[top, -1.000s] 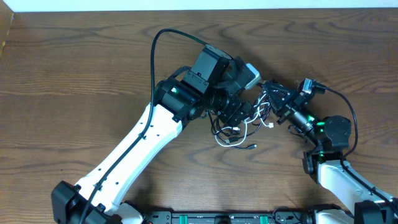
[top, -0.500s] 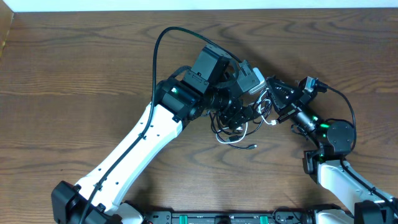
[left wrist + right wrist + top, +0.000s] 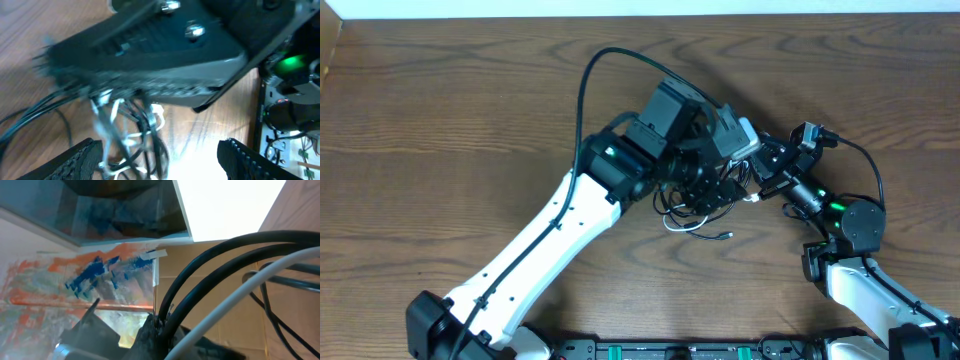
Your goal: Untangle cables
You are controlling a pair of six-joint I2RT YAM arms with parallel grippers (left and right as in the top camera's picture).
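- From above, most of the cables [image 3: 692, 215] are hidden under the left arm [image 3: 550, 240]'s wrist and camera housing. Only a few black and white loops and one small plug end stick out below it on the bench [image 3: 440, 120].
- The left wrist view is badly smeared. I can make out a dark grey body across the top and a knot of black and white cords below it, but no single strand can be followed.
- The right wrist view is so close that thick black cords and one white one cross the lens. How they loop is impossible to read there.
- The left gripper [image 3: 160, 149] is open. Its two fingers [image 3: 82, 160] stand far apart at the bottom corners of the wrist view. The tangle lies between them, nearer the finger on the left of that view, and is not pinched.
- The right gripper [image 3: 760, 172] is closed at the right edge of the bundle. Up close, the black cords run straight out of its dark tip, so it looks clamped on them.
- The two grippers sit just beside each other over the same heap, mid-bench.
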